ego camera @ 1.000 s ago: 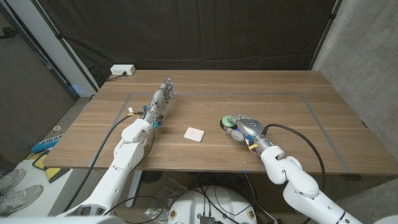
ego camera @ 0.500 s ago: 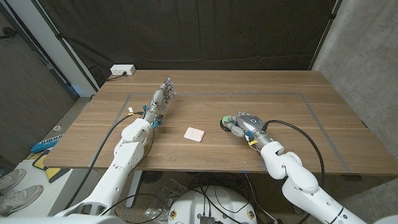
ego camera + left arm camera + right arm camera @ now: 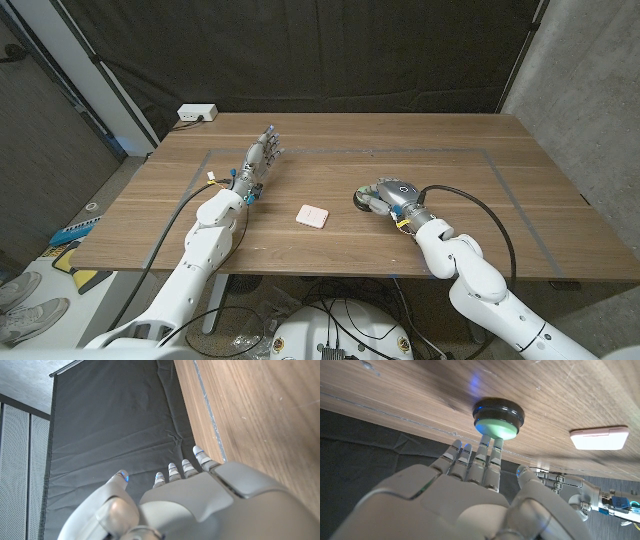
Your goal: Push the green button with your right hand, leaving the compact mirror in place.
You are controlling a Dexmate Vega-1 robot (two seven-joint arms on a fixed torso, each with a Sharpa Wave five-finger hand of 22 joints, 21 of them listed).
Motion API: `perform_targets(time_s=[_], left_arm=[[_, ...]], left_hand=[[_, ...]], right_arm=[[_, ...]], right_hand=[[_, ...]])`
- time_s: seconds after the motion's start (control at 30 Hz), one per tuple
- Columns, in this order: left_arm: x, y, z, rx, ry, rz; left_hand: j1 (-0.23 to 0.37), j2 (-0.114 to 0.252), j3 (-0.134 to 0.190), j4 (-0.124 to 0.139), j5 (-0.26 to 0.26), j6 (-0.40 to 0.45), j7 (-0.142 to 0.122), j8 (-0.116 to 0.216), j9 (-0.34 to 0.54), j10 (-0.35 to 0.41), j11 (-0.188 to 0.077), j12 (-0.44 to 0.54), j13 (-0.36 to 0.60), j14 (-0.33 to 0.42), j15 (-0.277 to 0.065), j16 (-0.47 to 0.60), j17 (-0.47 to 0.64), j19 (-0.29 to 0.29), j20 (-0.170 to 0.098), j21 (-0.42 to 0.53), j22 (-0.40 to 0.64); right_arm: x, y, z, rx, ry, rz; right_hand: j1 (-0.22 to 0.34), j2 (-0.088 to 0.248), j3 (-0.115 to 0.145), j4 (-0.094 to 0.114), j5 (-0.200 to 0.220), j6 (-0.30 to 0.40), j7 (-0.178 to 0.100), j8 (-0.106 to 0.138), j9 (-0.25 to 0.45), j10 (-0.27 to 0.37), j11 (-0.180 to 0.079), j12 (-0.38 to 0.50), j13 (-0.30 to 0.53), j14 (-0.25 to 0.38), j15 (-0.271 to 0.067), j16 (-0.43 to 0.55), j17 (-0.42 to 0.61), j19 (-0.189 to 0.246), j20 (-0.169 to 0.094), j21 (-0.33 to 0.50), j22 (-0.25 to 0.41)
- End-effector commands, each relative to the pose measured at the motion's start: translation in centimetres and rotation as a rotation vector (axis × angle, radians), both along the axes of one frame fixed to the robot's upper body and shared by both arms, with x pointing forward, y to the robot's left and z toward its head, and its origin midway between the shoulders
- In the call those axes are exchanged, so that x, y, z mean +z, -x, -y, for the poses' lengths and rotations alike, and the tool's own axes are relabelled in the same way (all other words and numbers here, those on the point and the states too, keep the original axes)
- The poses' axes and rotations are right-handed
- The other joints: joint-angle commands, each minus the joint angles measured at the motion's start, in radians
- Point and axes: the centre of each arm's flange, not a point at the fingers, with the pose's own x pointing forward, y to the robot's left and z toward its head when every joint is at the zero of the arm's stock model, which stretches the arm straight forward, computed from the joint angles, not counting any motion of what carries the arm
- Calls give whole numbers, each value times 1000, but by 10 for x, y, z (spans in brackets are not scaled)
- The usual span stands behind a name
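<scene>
Right wrist view — right hand (image 3: 470,485) fingertips (image 3: 490,442) touch green button (image 3: 498,417).

No text, label, brand or number can be read on anything here

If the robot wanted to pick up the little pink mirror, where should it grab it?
Probably by its two opposite thin edges, coming straight down from above. The compact mirror is a flat, closed square lying flush on the table, so there is no handle or raised part to hook. The right hand sits nearest, over the green button, with bare wood around the mirror for fingers to land.
</scene>
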Motion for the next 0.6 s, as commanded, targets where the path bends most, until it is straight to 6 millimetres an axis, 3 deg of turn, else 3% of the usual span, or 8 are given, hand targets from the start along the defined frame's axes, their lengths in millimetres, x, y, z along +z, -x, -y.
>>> perform_targets(time_s=[0.03, 0.3, 0.6], left_arm=[[-1, -4, -2, 5, 0, -10], [0, -6, -3, 10, 0, -14], [2, -11, -1, 9, 0, -16]], left_hand=[[-1, -7, -4, -3, 1, -7, 0, -4, 3, -9, 1, 1, 0, -9, -26, 7, 2, -1, -3, -4, 4], [-3, -8, -6, -2, 2, -8, 0, -4, 3, -10, 2, 0, 0, -11, -27, 7, 2, -2, -4, -5, 4], [-5, -9, -8, -2, 2, -11, 2, -5, 3, -17, -1, -2, 0, -13, -26, 6, 2, -5, -5, -7, 4]], right_arm=[[-12, -16, -4, -16, 41, -110], [-15, -24, -6, -25, 53, -166], [-16, -31, -5, -48, 73, -198]], right_hand=[[-32, 3, 1, 28, -3, 55, 12, 4, 6, 47, 8, 10, 1, 23, -30, -1, 0, 13, -2, 4, 5], [-67, -4, -3, 65, 2, 130, 25, 7, 5, 120, 23, 22, 0, 65, -44, -1, -3, 27, 0, 7, 5], [-126, -12, -7, 105, 11, 322, 46, 21, 3, 299, 41, 49, -1, 157, -53, -4, -9, 53, -2, 12, 4]])
